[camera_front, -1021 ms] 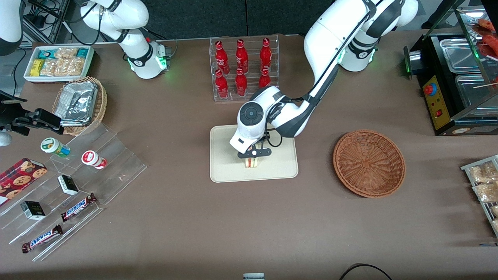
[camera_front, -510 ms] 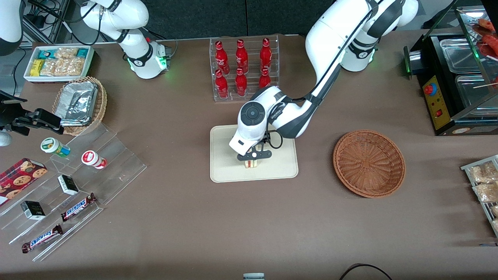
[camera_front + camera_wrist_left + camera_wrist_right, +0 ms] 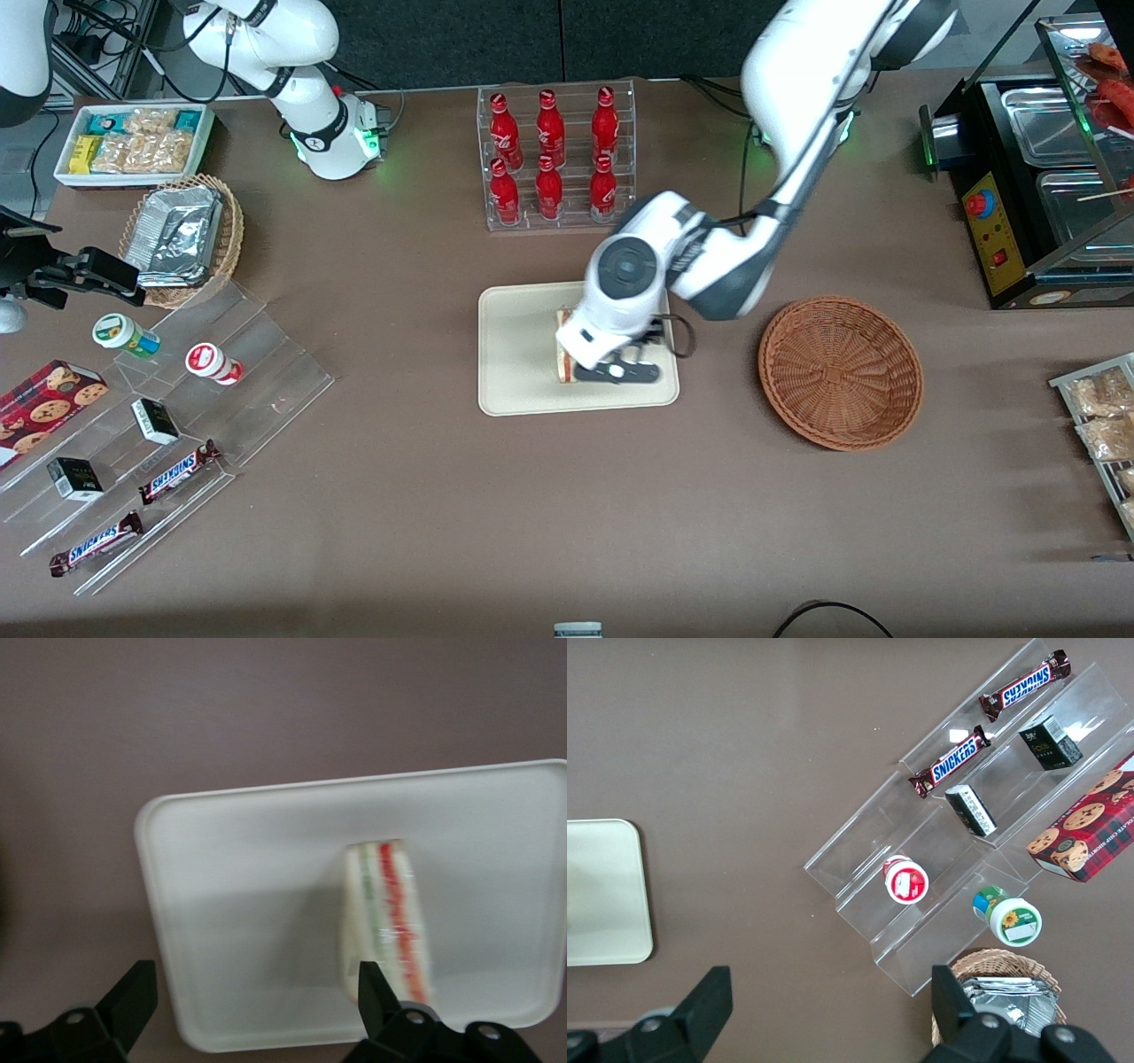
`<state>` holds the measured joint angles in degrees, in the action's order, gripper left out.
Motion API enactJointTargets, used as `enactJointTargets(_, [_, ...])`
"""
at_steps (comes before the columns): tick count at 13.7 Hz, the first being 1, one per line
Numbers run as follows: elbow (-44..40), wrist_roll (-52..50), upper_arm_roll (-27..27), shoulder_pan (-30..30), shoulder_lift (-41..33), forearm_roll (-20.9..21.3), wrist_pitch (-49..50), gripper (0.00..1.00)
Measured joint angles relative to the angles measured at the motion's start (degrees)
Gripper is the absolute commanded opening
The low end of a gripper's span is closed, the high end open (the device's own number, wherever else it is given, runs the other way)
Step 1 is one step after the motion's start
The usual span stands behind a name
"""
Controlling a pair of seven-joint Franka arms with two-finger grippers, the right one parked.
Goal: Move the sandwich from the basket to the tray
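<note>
The sandwich (image 3: pixel 563 344) stands on the cream tray (image 3: pixel 514 363) with its red and green filling stripes facing up, and nothing holds it. In the left wrist view the sandwich (image 3: pixel 387 917) rests on the tray (image 3: pixel 248 904) close beside one black finger (image 3: pixel 372 992). My left gripper (image 3: pixel 625 370) hovers open over the tray's half nearest the basket, a little above the sandwich and beside it. The open gripper (image 3: pixel 254 1008) has only bare tray between its jaws. The reddish-brown basket (image 3: pixel 840 372) sits empty toward the working arm's end of the table.
A clear rack of red bottles (image 3: pixel 554 155) stands farther from the camera than the tray. Toward the parked arm's end are acrylic steps with snacks (image 3: pixel 168 416), a tan basket with foil packets (image 3: pixel 182 235) and a white bin (image 3: pixel 133 142). A black warmer case (image 3: pixel 1036 177) stands past the basket.
The gripper was shut on the sandwich on the tray. It has opened, let the sandwich go and swung sideways toward the basket, leaving the sandwich on the tray.
</note>
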<state>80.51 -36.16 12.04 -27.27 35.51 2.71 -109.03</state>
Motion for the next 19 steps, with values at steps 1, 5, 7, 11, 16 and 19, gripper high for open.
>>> enactJointTargets(1, [0.0,1.2,-0.1,1.8,-0.7,0.0,2.0,1.0])
enactJointTargets(5, [0.5,7.9,-0.2,9.3,-2.7,0.0,4.4,1.0])
enactJointTargets(7, [2.2,12.4,-0.2,13.4,-4.9,0.0,5.2,1.0])
enactJointTargets(11, [6.9,20.6,-0.2,20.3,-11.5,0.0,5.7,1.0])
enactJointTargets(16, [8.6,27.3,-0.2,26.3,-16.7,0.0,11.3,1.0])
enactJointTargets(19, [8.6,28.7,-0.2,27.7,-20.3,0.0,16.6,1.0])
